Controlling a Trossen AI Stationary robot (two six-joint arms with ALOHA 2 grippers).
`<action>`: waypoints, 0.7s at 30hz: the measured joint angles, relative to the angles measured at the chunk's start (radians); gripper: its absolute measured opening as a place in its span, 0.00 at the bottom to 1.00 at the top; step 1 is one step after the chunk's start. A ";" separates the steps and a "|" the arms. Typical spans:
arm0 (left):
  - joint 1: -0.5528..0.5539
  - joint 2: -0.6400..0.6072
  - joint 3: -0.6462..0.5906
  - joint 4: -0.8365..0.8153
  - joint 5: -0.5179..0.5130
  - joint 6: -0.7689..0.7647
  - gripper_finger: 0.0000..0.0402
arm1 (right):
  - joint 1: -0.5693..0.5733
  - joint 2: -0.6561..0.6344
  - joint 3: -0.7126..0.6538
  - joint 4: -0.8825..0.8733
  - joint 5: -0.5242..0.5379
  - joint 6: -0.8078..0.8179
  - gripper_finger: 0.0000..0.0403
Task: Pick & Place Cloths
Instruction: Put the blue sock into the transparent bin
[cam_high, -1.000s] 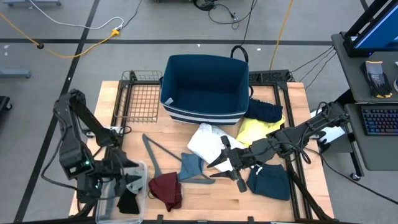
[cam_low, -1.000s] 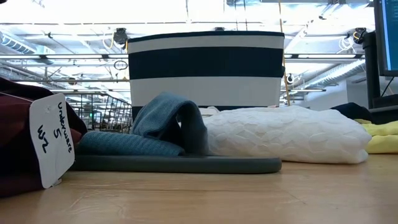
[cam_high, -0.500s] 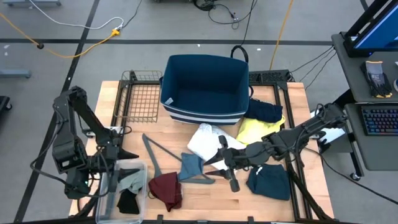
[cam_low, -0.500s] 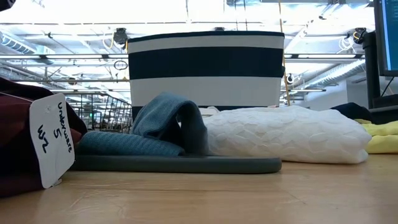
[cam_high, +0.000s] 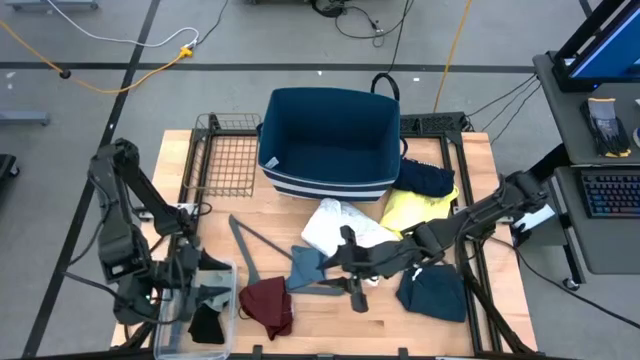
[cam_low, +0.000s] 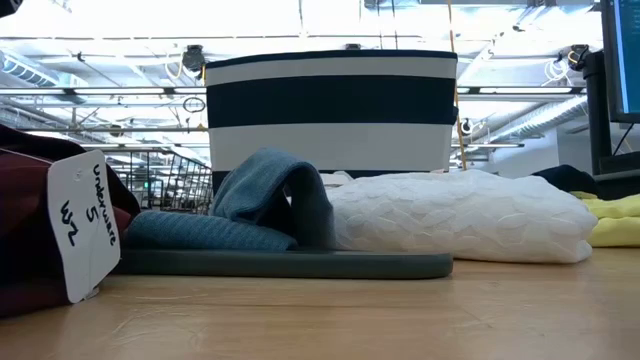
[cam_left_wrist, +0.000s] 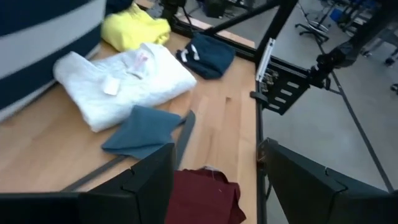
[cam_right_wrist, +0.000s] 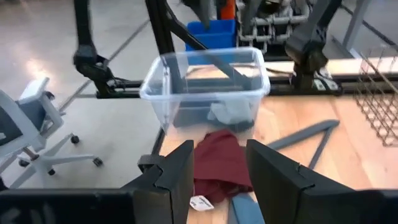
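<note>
The white cloth (cam_high: 335, 226) is lying long across the tabletop (cam_high: 470, 160). The right tool (cam_high: 352, 288), open and empty, is partly covering the blue cloth (cam_high: 303, 266). The left tool (cam_high: 195, 298) is also standing open.

Bright, even overhead light fills the room; ceiling strip lights (cam_low: 300, 20) glare white across the low view. Shadows on the wooden table (cam_high: 470, 160) stay soft. Both wrist views look smeared, and the paper tag (cam_low: 85, 225) up close is slightly soft.
</note>
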 joint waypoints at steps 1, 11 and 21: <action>0.007 -0.002 -0.014 0.030 0.009 0.023 0.62 | -0.003 0.012 0.000 0.003 0.000 0.006 0.35; 0.032 -0.152 -0.126 0.170 0.056 0.215 0.62 | -0.022 0.132 0.095 -0.175 -0.002 0.100 0.35; 0.029 -0.317 -0.241 0.207 0.104 0.276 0.62 | -0.038 0.289 0.350 -0.510 -0.003 0.263 0.35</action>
